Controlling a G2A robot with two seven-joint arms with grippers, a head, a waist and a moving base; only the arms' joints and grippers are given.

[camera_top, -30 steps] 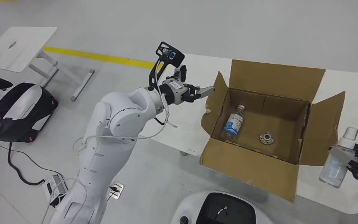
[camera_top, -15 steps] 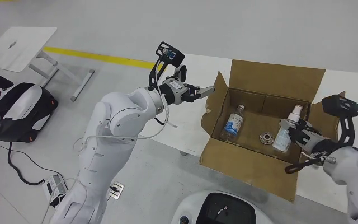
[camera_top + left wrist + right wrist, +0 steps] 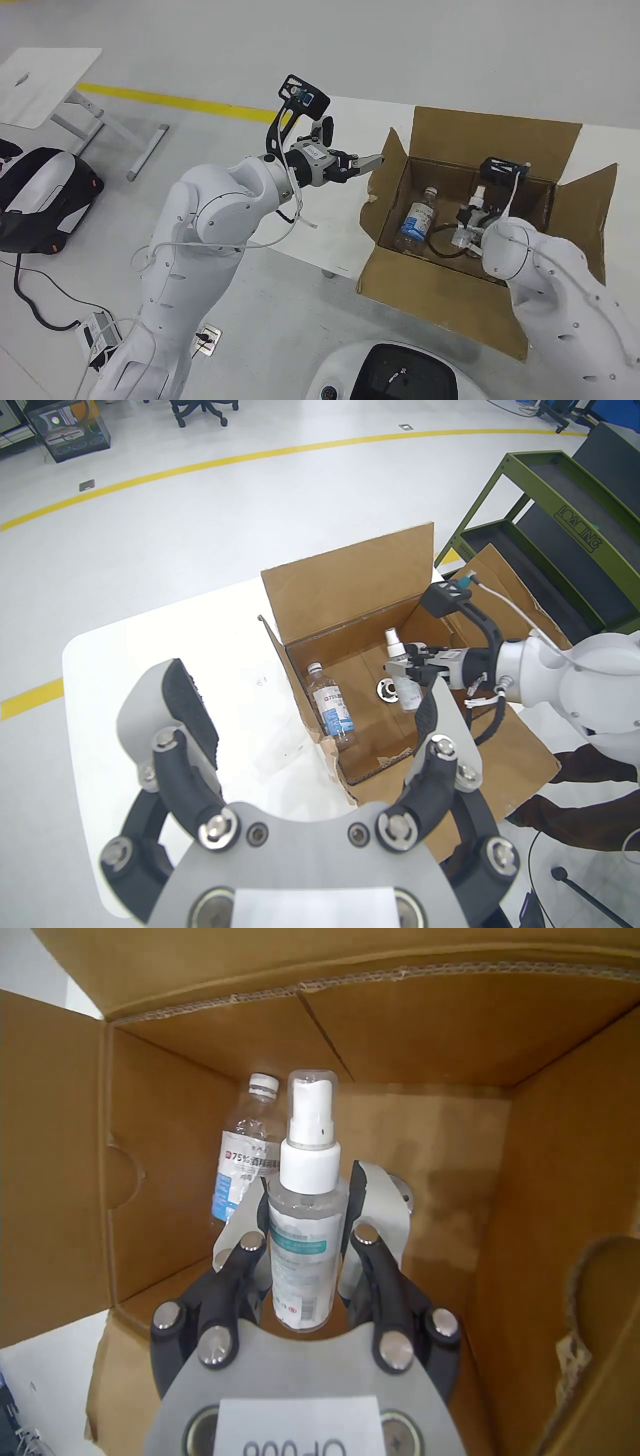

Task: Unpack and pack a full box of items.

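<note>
Your right gripper [image 3: 307, 1190] is now farther left inside the box [image 3: 495, 130], clamped on the spray bottle [image 3: 302, 1248]. Left gripper [image 3: 305, 685] hangs open by the left flap. If you release high, it tips onto the metal flange [image 3: 386, 691].

White arms [image 3: 215, 210], grey, perhaps rubber-padded hands [image 3: 305, 685]

We see an open brown cardboard box [image 3: 440, 298] with its flaps up. On its floor a clear, white-capped bottle [image 3: 418, 220] lies on its side along one wall, with a small metal ring [image 3: 386, 690] nearer the middle. The right gripper [image 3: 306, 1213] clasps a clear spray bottle [image 3: 305, 1228] inside the box, just beside the ring.
</note>
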